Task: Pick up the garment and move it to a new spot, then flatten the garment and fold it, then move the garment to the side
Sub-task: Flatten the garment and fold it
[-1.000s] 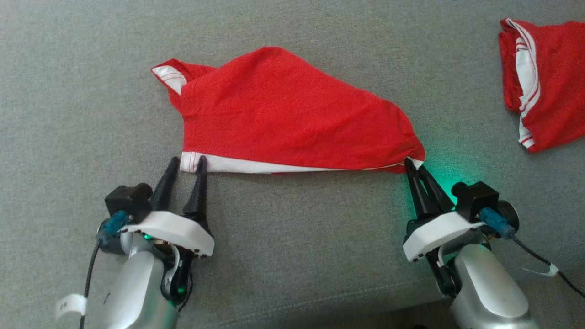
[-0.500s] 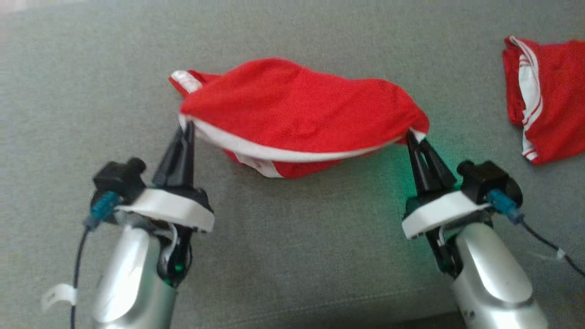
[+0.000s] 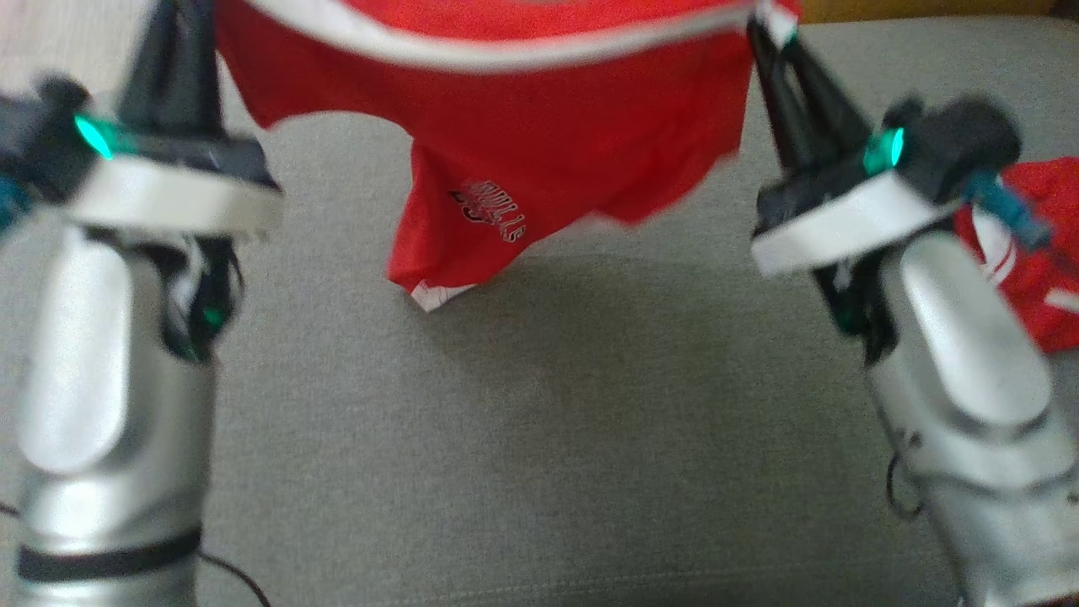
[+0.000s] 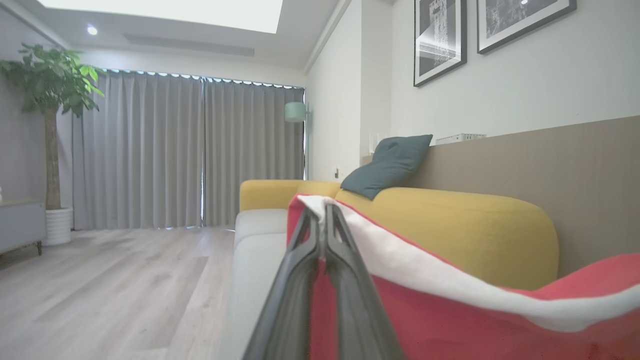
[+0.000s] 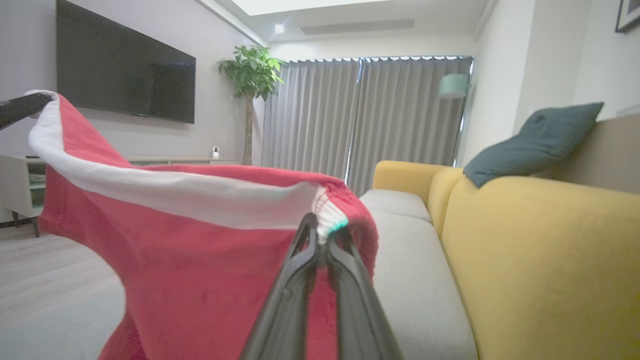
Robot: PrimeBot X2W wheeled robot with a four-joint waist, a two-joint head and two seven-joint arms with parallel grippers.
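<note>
The seat was grey, its back yellow; curtains hung beyond. Red cloth lay at the right. Left gripper and right gripper each pinched the garment by its white band, hanging over the seat.

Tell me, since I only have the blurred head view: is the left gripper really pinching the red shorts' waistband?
Observer: Yes. In the left wrist view the left gripper has both fingers pressed together on the white waistband of the red shorts, right at its end.
Operator: And the right one?
Observer: The right wrist view shows the right gripper shut on the gathered, elastic end of the waistband, with the band stretching away toward the other arm's fingers.
Operator: Anything beyond the grey seat?
Observer: A dark teal cushion sits on top of the sofa's yellow backrest.
</note>
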